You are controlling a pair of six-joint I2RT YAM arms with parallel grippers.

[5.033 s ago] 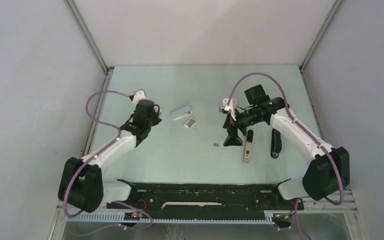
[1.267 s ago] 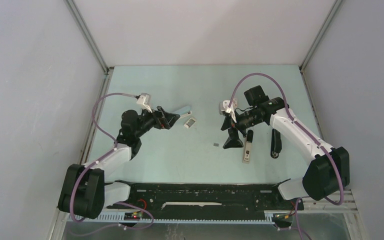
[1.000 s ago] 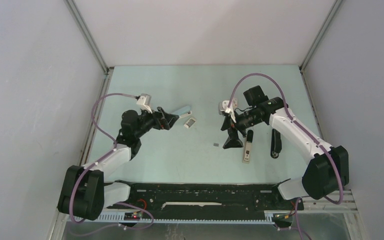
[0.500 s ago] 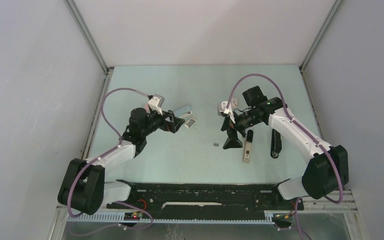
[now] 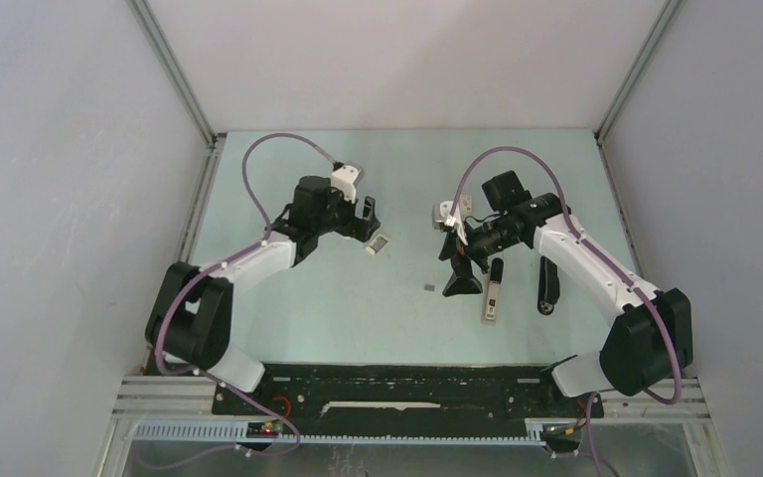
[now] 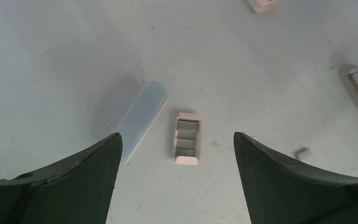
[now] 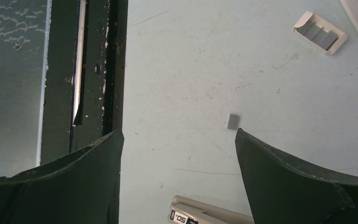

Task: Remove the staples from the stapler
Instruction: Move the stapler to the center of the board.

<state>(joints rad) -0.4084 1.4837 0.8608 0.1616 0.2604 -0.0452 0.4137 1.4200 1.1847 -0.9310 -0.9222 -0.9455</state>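
The grey stapler [image 7: 214,215] shows a printed "50" near its end.

We've got the tray [image 6: 187,144] mid-frame, the stapler [image 6: 142,119] just left of it, a loose staple strip [image 6: 301,151] lower right.

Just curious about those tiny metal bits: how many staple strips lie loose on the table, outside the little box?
1: a short grey staple strip on the bare table, roughly between the small box holding more strips and the grey stapler. Others may be hidden from view.
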